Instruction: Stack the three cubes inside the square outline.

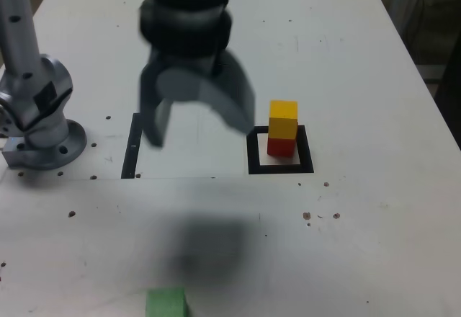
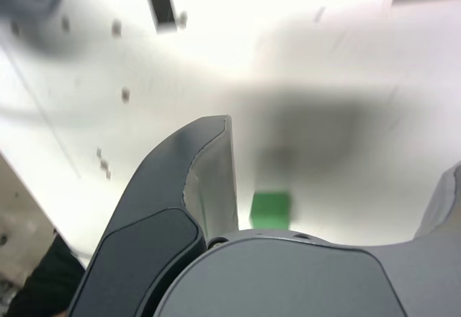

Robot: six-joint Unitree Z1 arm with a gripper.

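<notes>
1. The claw (image 1: 194, 126) is hanging above the tabletop (image 1: 374, 57) with jaws spread wide, gripping nothing, presumably freed for another pick.
2. The yellow cube (image 1: 283, 119) is sitting on the red cube (image 1: 281, 146) inside the square outline (image 1: 252, 155).
3. The green cube (image 1: 166, 304) is lying well apart, unstacked.

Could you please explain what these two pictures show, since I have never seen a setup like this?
This is one robot arm working over a white table. The exterior view looks at the table from off the arm; the wrist view looks out past the gripper, whose jaws stand open and hold nothing. A yellow cube sits on a red cube inside the black square outline. A green cube lies apart near the table's front edge. The arm's base stands at the exterior view's left.
</notes>
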